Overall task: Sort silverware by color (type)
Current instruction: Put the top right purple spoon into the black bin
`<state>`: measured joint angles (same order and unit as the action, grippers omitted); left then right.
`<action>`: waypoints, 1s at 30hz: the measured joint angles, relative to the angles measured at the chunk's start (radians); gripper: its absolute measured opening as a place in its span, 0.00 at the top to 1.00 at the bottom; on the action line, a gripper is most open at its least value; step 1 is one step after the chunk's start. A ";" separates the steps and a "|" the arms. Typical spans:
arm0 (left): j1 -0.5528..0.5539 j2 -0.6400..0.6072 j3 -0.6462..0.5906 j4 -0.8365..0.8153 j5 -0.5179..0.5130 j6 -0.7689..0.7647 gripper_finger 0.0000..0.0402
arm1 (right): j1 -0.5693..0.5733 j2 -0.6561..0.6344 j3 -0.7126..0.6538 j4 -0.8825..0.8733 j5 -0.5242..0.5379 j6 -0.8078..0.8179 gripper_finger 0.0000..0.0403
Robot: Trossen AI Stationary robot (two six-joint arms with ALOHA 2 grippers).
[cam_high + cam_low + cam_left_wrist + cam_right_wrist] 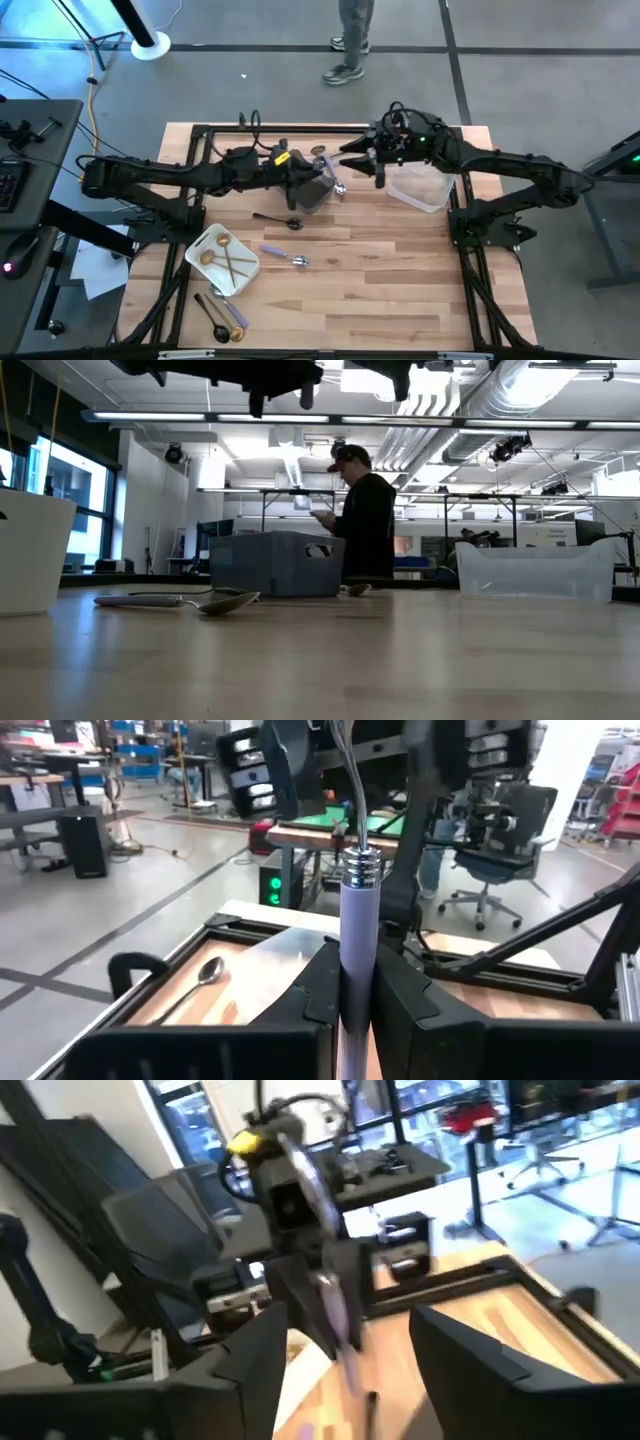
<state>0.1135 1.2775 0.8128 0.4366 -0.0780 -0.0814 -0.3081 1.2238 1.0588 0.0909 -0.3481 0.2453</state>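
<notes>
The grey bin was taken as the landmark, near the far edge of the wooden table. The left gripper was held above the bin, its fingers clamped on a lilac-handled utensil, whose handle was seen upright between them in the left wrist view, with a ribbed silver collar and thin metal neck above. The right gripper was positioned just beside the bin on its right, facing the left gripper, with its fingers spread apart and nothing held between them; the lilac handle was seen in the gap beyond them, blurred. A clear tub was placed further right of the bin. A silver spoon was seen lying on the table beside the bin. In front of the bin, a black spoon was laid on the wood, and nearer still a lilac-handled spoon. To the front left of the bin, a white tray held gold pieces; beyond it, near the table's front edge, more utensils were grouped, black and lilac-handled. A person was seen standing behind the bin in the low view.
</notes>
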 joint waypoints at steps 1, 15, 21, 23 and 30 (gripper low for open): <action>0.000 -0.017 -0.016 0.001 -0.003 -0.002 0.96 | -0.009 -0.019 0.000 -0.025 0.000 -0.002 0.50; 0.002 -0.264 -0.223 -0.028 -0.072 -0.090 0.96 | -0.002 -0.303 -0.140 -0.303 0.161 -0.043 0.50; 0.020 -0.305 -0.232 -0.025 -0.051 -0.091 0.96 | 0.039 -0.417 -0.334 0.022 0.133 0.072 0.50; 0.030 -0.309 -0.232 -0.026 -0.027 -0.093 0.96 | 0.064 -0.413 -0.371 0.126 0.118 0.068 0.51; 0.039 -0.308 -0.232 -0.027 -0.001 -0.100 0.95 | 0.141 -0.344 -0.387 0.165 0.116 -0.065 0.54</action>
<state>0.1521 0.9691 0.5812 0.4095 -0.0788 -0.1818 -0.1670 0.8794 0.6720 0.2559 -0.2325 0.1807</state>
